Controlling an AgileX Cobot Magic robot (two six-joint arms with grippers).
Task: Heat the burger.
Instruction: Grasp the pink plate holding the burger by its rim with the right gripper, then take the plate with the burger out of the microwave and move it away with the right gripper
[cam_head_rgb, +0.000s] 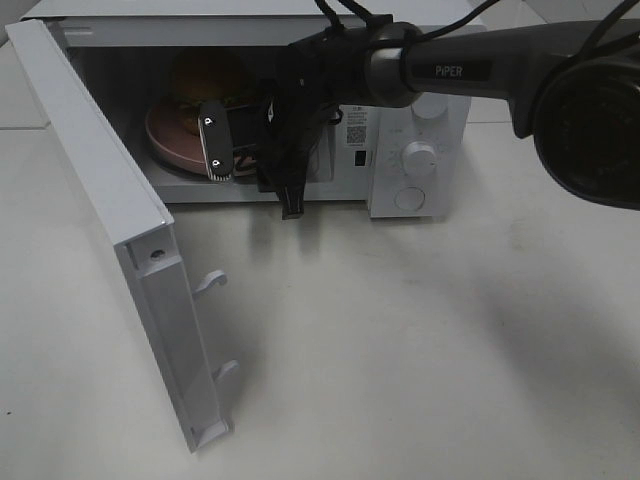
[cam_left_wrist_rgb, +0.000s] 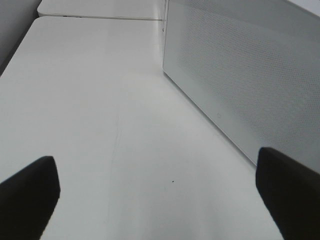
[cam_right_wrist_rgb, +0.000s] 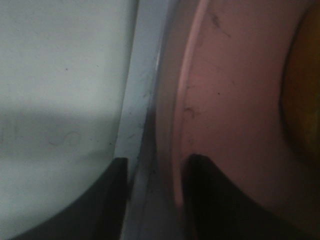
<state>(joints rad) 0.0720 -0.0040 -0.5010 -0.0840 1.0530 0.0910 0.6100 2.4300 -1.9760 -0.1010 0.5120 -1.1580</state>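
Jaws of the right gripper (cam_right_wrist_rgb: 152, 197) stand a little apart, one tip on either side of the rim of the pink plate (cam_right_wrist_rgb: 235, 100); whether they press that rim or have let it go I cannot tell from these views, since the tips lie close to it without a clear squeeze showing. Just beyond them on the plate sits the burger (cam_head_rgb: 205, 75), its golden bun visible deep in the cavity of the microwave (cam_head_rgb: 425, 110), so plate and burger are already inside the oven, apparently resting on its floor. The right arm reaches across the front of the opening from the right side. The left gripper (cam_left_wrist_rgb: 160, 200) hangs well apart from all this with its fingers spread wide, holding nothing, looking along the table (cam_left_wrist_rgb: 90, 100) beside the outer face of the door (cam_head_rgb: 110, 200). That door is swung fully open. Loading looks essentially done, then; what is left, as I judge it, is clearing the right arm from the cavity, shutting the door and turning the knob (cam_head_rgb: 420, 155).
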